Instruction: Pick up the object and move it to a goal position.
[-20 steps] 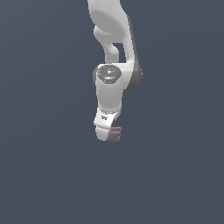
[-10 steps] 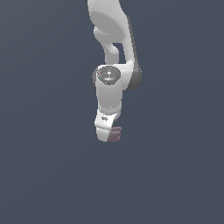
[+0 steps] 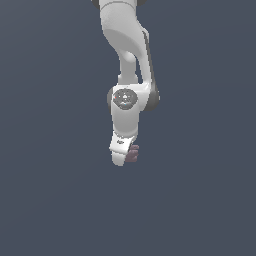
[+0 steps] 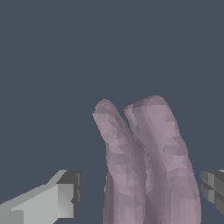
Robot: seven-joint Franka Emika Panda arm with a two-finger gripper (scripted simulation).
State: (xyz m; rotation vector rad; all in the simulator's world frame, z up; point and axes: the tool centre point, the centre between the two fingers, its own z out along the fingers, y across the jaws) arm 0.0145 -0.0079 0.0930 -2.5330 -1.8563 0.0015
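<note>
- Mauve-purple and matte, the object [image 3: 132,153] sits at the lower end of the white arm [image 3: 125,55]. In the exterior view only a small ridged patch of it peeks out on that view's right side of the claw [image 3: 121,156].
- You see the arm come down from the top of the exterior view, bend at a round grey-capped joint [image 3: 123,97], and end in the claw, which points downward.
- In the wrist view the object [image 4: 146,164] fills the space between the two fingers. It shows as two long lumpy lobes standing side by side, with a deep groove between them.
- One light grey fingertip [image 4: 61,197] sits to one side of the object with a narrow strip of background visible between them. The darker ridged pad [image 4: 213,186] sits on the other side, just beside the object.
- The claw's fingers are spread around the object. You cannot tell from either view whether the pads actually press on it, because a thin gap shows at each side.
- Around the arm and the object you see only a flat, even slate-blue backdrop [image 3: 50,150]. Nothing else appears near the claw in either view.
- You cannot tell whether the object rests on a surface or hangs in the air, since no edge or shadow shows beneath it.
</note>
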